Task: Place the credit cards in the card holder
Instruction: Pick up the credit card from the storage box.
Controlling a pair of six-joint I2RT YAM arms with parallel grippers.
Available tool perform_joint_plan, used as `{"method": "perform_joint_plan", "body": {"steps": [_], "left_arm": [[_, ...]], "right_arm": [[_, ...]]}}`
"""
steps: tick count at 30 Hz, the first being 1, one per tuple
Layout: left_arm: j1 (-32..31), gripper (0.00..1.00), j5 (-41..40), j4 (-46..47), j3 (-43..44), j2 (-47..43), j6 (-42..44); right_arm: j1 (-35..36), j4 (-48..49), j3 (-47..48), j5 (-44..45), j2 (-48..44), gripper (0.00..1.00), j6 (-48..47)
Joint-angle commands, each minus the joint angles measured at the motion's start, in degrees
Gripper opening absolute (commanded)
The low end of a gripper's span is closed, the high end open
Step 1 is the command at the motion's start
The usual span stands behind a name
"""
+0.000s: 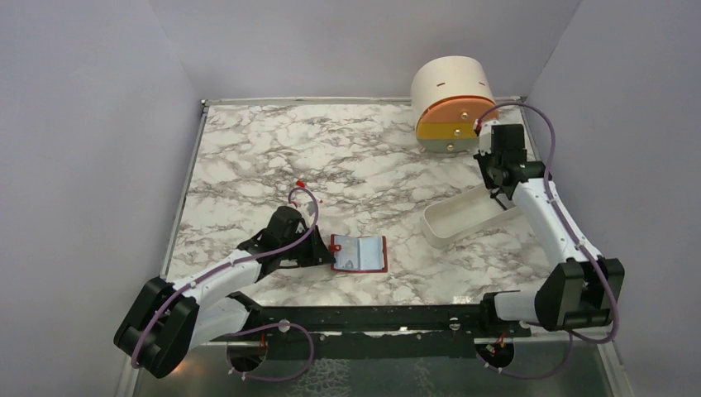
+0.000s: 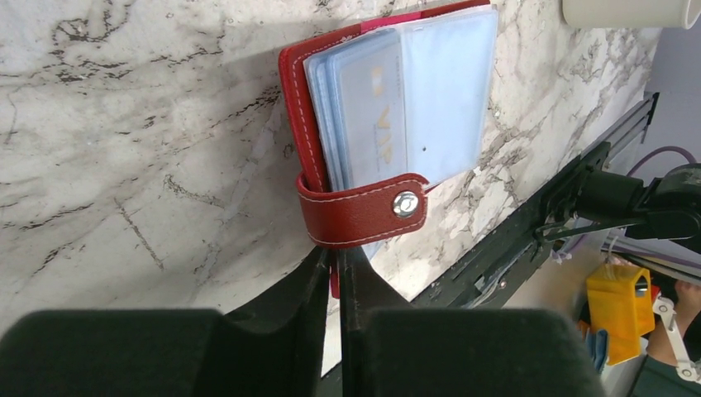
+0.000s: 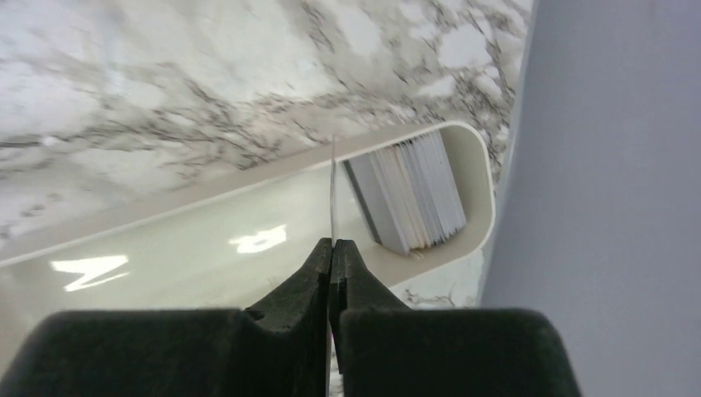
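The red card holder [image 1: 360, 254] lies open near the table's front, showing clear sleeves with a pale card inside [image 2: 376, 116] and a strap with a snap stud [image 2: 405, 203]. My left gripper [image 1: 320, 252] is shut on the holder's left red edge [image 2: 337, 258]. My right gripper [image 1: 499, 197] hangs over the white tray [image 1: 446, 227]. It is shut on one thin credit card [image 3: 333, 186], seen edge-on and upright above the tray [image 3: 165, 215]. A stack of several more credit cards [image 3: 413, 198] stands on edge at the tray's end.
A round cream drawer unit [image 1: 453, 103] with orange and yellow drawer fronts stands at the back right. The grey side wall [image 3: 612, 165] is close beside the tray's end. A black rail [image 1: 372, 318] runs along the front edge.
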Motion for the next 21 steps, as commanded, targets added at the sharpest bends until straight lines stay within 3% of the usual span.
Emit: {"method": "perform_joint_plan", "body": {"steps": [1,11,21], "left_arm": [[-0.22,0.16,0.51,-0.42,1.74,-0.03,-0.18],[-0.22,0.38,-1.97,-3.26,3.66,-1.0,-0.61],[-0.22,0.48,-5.66,-6.9,5.81,-3.41,-0.72]], "right_arm": [[4.21,-1.15,1.26,-7.87,-6.77,0.01,6.31],[23.37,-2.69,3.4,-12.68,-9.54,0.01,25.34],[43.49,17.85,-7.72,-20.21,-4.94,0.01,47.82]]}}
